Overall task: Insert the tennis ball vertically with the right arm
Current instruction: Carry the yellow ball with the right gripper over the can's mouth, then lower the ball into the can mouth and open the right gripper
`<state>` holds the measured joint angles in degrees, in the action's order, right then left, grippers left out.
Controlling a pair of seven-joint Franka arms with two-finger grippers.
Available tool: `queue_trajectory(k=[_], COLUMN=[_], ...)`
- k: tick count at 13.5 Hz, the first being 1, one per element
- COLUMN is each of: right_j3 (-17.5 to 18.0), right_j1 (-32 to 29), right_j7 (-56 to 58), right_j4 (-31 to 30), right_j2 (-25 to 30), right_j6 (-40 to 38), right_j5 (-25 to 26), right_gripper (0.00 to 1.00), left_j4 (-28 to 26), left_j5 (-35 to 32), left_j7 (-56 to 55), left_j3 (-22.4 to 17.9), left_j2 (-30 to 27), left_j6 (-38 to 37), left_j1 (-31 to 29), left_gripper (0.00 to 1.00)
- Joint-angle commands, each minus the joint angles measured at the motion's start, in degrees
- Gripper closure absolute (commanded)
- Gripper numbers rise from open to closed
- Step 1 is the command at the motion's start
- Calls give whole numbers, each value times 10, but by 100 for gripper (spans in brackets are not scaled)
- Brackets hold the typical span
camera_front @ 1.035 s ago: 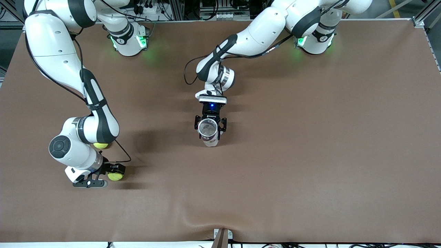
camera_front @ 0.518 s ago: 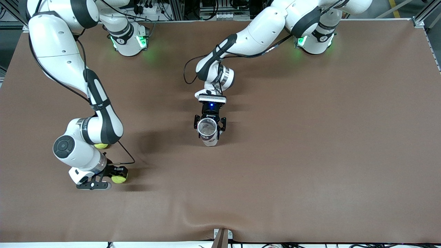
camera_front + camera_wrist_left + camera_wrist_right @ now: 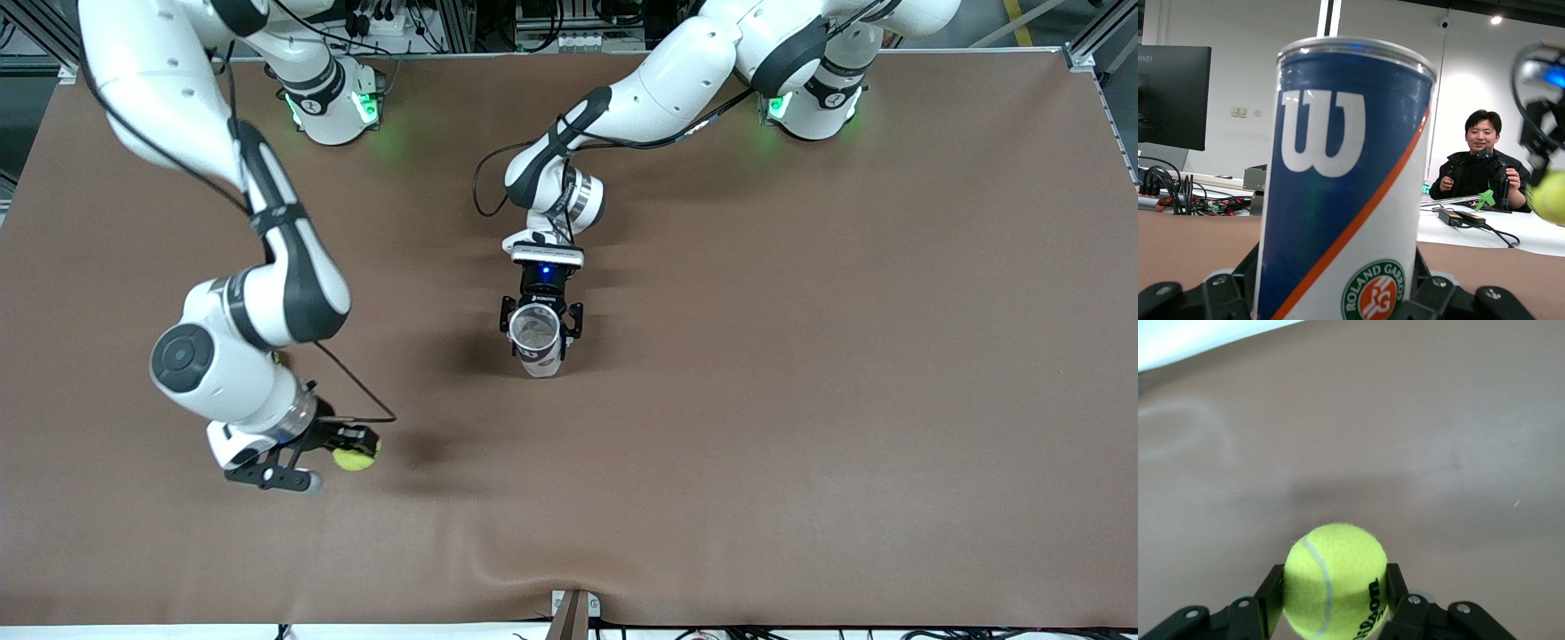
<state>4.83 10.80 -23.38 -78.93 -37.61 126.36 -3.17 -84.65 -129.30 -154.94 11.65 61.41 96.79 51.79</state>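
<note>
The step in hand looks like the carry: the right claw (image 3: 348, 447) is clamped on a tennis ball (image 3: 356, 458), its two fingers (image 3: 1270, 597) pressing either flank of the felt, and the ball hangs clear over the brown worktop (image 3: 800, 400) toward the right arm's end. To do this well, I judge the right arm should bring the ball across until it sits directly over the mouth of the Wilson ball can (image 3: 536, 338), then turn the claw to point straight down so the ball meets the rim squarely. The opening looks only a little wider than the ball, so centring matters more than speed; coming in off-axis could knock the rim or tip the can. The fingers should part only once the ball is seated inside the rim.

The left claw (image 3: 542, 322) grips that can around its wall, holding it upright with the open end facing up, near the middle of the worktop. In the left wrist view the can (image 3: 1345, 180) fills the frame, standing between the claw's fingers, and the ball (image 3: 1548, 197) shows at the edge, off to one side and not yet above the mouth. Ball and can are well apart.
</note>
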Motion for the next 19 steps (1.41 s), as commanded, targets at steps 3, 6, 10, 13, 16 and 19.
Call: queue_trajectory(k=[3, 6, 10, 13, 16, 19], right_j3=[-2, -2, 13, 20, 32, 40], right_j1=[76, 122, 161, 183, 198, 199], right_j7=[-170, -246, -346, -387, -421, -425], right_j4=[4, 12, 18, 20, 19, 15], right_j2=[43, 65, 76, 76, 76, 75], right_j6=[-65, -96, -111, -111, -113, -124], right_j5=[1, -1, -2, -3, -1, 6], right_gripper=[100, 100, 100, 100, 100, 100], left_j4=[37, 36, 35, 34, 34, 34], left_j5=[-32, -32, -32, -32, -32, -32], left_j7=[-12, -12, -13, -12, -12, -12], left_j3=[8, 8, 8, 8, 8, 8], left_j2=[32, 34, 34, 34, 34, 34], left_j6=[-13, -13, -13, -13, -13, -13], left_j1=[-1, -2, -2, -2, -2, -2], left_gripper=[16, 16, 16, 16, 15, 15])
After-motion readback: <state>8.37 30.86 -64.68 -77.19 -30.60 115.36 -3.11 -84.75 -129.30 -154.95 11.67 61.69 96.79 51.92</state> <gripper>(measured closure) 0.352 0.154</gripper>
